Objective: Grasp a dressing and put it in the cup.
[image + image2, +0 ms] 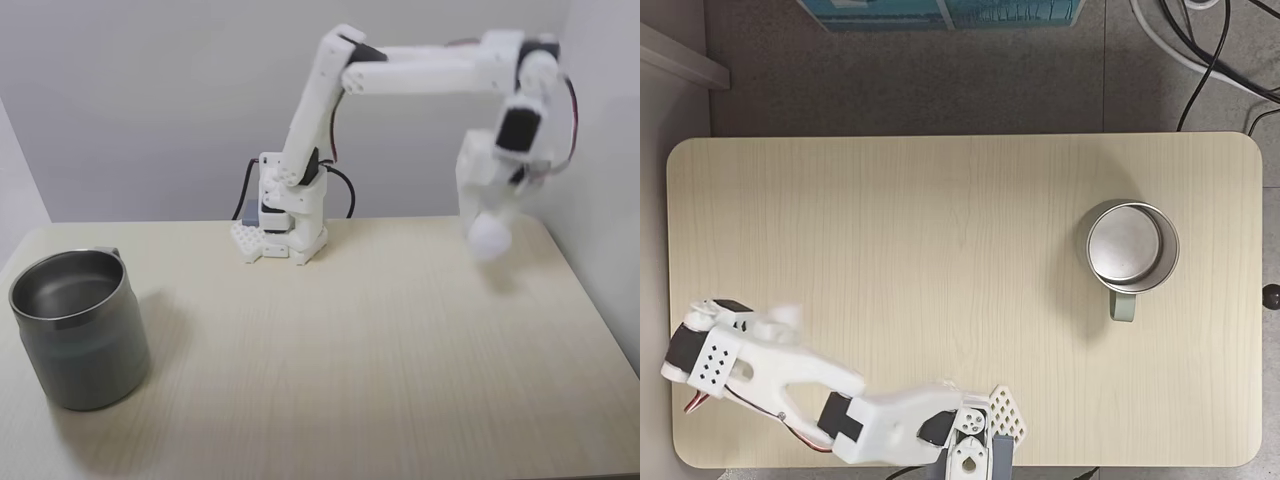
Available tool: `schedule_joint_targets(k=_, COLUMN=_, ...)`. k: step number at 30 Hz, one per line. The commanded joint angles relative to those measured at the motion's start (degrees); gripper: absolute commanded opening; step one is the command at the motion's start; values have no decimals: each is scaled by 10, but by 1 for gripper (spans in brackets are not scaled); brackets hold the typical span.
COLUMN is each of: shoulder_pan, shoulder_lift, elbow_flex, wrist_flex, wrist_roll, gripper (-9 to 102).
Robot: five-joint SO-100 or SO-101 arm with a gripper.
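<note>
The dressing (490, 240) is a small white roll hanging above the table's right side in a fixed view. My gripper (488, 226) points down and is shut on it, and a faint shadow lies on the wood below. From above, the dressing (788, 317) is a blurred white patch at the tip of my gripper (776, 322), near the table's left edge. The cup (80, 335) is a large grey metal mug standing upright and empty at the front left, far from the gripper. In the fixed view from above, the cup (1131, 247) stands at the right with its handle toward the arm's side.
The arm's base (285, 225) is fixed at the back middle of the light wooden table (340, 350). A wall runs close along the table's right edge (600, 300). Black cables (1210, 50) and a blue box (940, 12) lie on the floor beyond the table.
</note>
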Motion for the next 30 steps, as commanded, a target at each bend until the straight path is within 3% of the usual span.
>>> schedule_joint_targets(k=1, shoulder_pan=33, shoulder_lift=-98, elbow_flex=4, wrist_flex=22, wrist_roll=-3, gripper=0)
schedule_joint_targets(k=10, shoulder_pan=229, shoulder_lift=-301, elbow_flex=-25, wrist_flex=21, wrist_roll=-4, gripper=0)
schedule_joint_targets(k=22, shoulder_pan=659, shoulder_lift=-483, elbow_flex=-40, wrist_flex=-49, wrist_roll=-48, gripper=0)
schedule_joint_targets(k=30, shoulder_pan=931, shoulder_lift=-462, elbow_flex=-83, wrist_flex=-150, wrist_roll=-4, gripper=0)
